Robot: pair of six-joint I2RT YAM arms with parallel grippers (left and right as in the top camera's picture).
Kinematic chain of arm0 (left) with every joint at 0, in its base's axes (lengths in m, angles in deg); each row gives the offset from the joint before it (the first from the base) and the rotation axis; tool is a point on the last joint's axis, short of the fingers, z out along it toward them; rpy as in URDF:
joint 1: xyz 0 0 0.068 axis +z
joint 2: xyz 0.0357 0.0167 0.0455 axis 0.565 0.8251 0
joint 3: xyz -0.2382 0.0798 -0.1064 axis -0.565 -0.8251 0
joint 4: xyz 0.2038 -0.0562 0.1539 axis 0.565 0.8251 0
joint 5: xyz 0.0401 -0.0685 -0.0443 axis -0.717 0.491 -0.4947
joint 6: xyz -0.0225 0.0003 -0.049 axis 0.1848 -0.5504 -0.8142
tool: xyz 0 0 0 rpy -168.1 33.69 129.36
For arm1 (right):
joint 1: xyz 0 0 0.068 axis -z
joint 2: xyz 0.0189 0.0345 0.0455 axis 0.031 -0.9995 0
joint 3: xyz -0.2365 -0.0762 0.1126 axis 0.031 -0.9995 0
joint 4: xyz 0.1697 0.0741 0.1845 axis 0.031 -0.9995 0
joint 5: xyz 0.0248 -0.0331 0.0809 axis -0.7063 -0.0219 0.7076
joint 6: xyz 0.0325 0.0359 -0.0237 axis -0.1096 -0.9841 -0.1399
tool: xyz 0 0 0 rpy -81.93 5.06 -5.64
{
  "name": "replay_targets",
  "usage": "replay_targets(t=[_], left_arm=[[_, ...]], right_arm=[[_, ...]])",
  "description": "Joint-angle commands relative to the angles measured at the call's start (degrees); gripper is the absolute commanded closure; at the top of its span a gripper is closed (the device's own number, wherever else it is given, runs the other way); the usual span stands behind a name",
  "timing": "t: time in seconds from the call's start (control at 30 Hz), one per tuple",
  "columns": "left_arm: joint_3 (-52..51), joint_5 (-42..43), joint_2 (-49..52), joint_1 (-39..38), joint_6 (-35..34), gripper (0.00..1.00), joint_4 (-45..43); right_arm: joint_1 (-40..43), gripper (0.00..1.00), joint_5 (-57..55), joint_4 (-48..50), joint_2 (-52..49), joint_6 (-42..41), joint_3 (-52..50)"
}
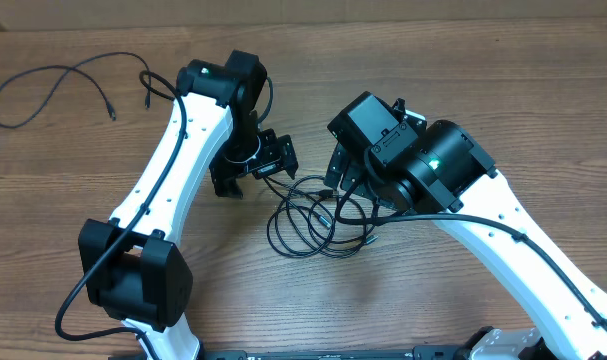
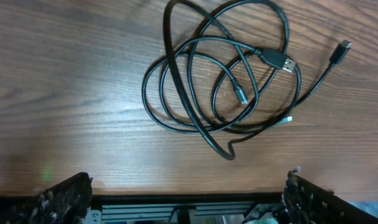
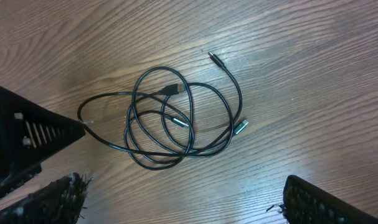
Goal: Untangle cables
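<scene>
Lying tangled on the table (image 1: 503, 60): cables (image 1: 308, 225).

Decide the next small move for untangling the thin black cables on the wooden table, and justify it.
Probably lower the open left gripper onto the thin black cable loop at the left side of the tangle: it sticks out free, and nothing is gripped yet.

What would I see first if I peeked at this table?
A knot of thin black cables looped over each other in the middle of the wooden table, right between the left gripper and right gripper, both open. One more cable lies alone at the far left corner.
</scene>
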Motion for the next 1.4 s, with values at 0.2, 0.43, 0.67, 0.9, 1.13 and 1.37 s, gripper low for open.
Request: replay_targets(t=[0.2, 0.43, 0.67, 0.9, 1.13, 1.37], left_arm=[[-2.4, 1.6, 0.8, -0.2, -0.7, 0.02, 0.0], [-3.8, 1.2, 0.8, -2.3, -0.7, 0.03, -0.7], [-3.9, 1.4, 0.8, -2.3, -0.8, 0.05, -1.7], [-3.9, 3.7, 0.8, -2.3, -0.6, 0.08, -1.4], [-3.9, 4.7, 0.8, -1.1, -0.3, 0.15, -1.7], [-3.9, 4.8, 0.8, -0.7, -0.3, 0.17, -1.7]], right_arm=[[-0.1, 0.0, -0.2, 0.2, 0.0, 0.3, -0.2], [-0.1, 0.0, -0.2, 0.2, 0.0, 0.2, -0.2], [-0.1, 0.0, -0.2, 0.2, 0.0, 0.2, -0.2], [-0.1, 0.0, -0.2, 0.2, 0.0, 0.3, -0.2], [-0.1, 0.0, -0.2, 0.2, 0.0, 0.2, -0.2], [-0.1, 0.0, -0.2, 0.2, 0.0, 0.3, -0.2]])
